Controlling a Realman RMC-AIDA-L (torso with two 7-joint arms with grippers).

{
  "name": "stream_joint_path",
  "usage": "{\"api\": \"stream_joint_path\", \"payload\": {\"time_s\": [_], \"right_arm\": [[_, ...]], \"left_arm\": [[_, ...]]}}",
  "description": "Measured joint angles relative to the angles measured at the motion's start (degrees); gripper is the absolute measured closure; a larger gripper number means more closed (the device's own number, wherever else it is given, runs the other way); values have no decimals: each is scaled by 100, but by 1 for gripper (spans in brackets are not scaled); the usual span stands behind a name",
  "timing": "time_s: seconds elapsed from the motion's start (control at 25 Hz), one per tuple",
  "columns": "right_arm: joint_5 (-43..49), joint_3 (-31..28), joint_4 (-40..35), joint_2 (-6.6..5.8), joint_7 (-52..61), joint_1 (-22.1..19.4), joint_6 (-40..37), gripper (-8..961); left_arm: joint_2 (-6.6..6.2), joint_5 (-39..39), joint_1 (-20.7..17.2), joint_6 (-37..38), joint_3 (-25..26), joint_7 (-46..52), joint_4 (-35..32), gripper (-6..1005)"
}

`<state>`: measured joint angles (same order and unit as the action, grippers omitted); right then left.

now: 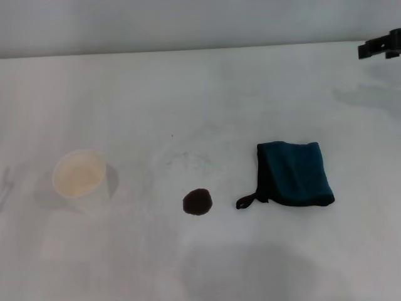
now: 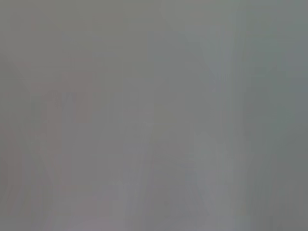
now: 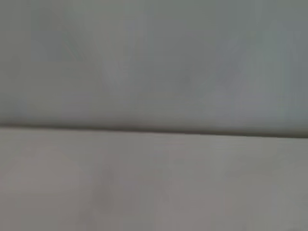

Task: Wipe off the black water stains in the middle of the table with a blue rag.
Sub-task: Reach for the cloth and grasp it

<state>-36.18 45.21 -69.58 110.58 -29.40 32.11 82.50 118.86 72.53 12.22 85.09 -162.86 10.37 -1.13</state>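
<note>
While far from the tool (image 1: 380,48), blue rag (image 1: 294,174) beside black water stains (image 1: 197,202).

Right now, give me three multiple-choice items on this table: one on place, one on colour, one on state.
1. Where is the stain?
A. between cup and rag
B. under the rag
C. inside the cup

2. What colour is the rag?
A. red
B. dark teal-blue
C. yellow

3. How does the rag lie?
A. held in a claw
B. draped on the cup
C. folded on the table, untouched

Answers: 1 A, cup on the robot's left, rag on its right. 2 B, teal cloth, black edging. 3 C, the right claw is far off.
</note>
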Motion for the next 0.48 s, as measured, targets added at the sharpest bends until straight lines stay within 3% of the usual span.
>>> {"api": "stream_joint_path", "payload": {"time_s": [0.12,0.24,0.48], "right_arm": [[1170,703,-856,283,711,200,366,266],[1793,1313,-1181,446,1175,378,578,267],[1954,2763,-1260,472,2216,523,941,267]], "left_arm": [[-3,4,105,-1,0,-1,2,119],[-11,6,188,29,0,-13,2,119],[-12,16,395,64,0,-25,-1,120]]}}
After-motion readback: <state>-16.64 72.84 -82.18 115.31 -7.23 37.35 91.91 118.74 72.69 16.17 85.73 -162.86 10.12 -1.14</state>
